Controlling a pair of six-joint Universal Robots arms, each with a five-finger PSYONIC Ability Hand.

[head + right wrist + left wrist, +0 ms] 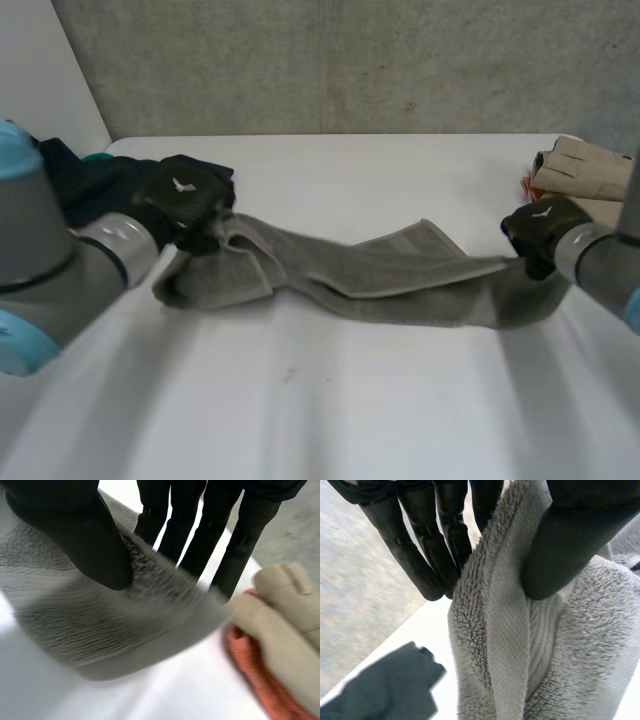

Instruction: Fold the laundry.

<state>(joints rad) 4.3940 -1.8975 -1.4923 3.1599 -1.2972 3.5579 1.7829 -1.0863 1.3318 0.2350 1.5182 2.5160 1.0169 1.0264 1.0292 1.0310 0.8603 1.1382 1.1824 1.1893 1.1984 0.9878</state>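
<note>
Towel (pixel 380 275), grey and fluffy, lies stretched across the middle of your white table (pixel 330 410). It runs from one hand to the other and is partly doubled over on itself along its length.

Your left hand (pixel 185 200) is at the towel's left end, near the far edge of the table. In the left wrist view the thumb presses a folded edge of the towel against the straight fingers, which lie close together on the other side of the cloth, so that end is pinched. Below the hand, a loose bunch of towel rests on the table.

Your right hand (pixel 540 230) has the opposite end. In the right wrist view the thumb sits on top of the towel's edge and the straight fingers stand side by side behind it, pinching the cloth between them.

A heap of dark clothes (pixel 80 180) lies behind your left hand. Folded beige clothes (pixel 585 170) sit on an orange cloth (pixel 250 680) just beyond your right hand.
</note>
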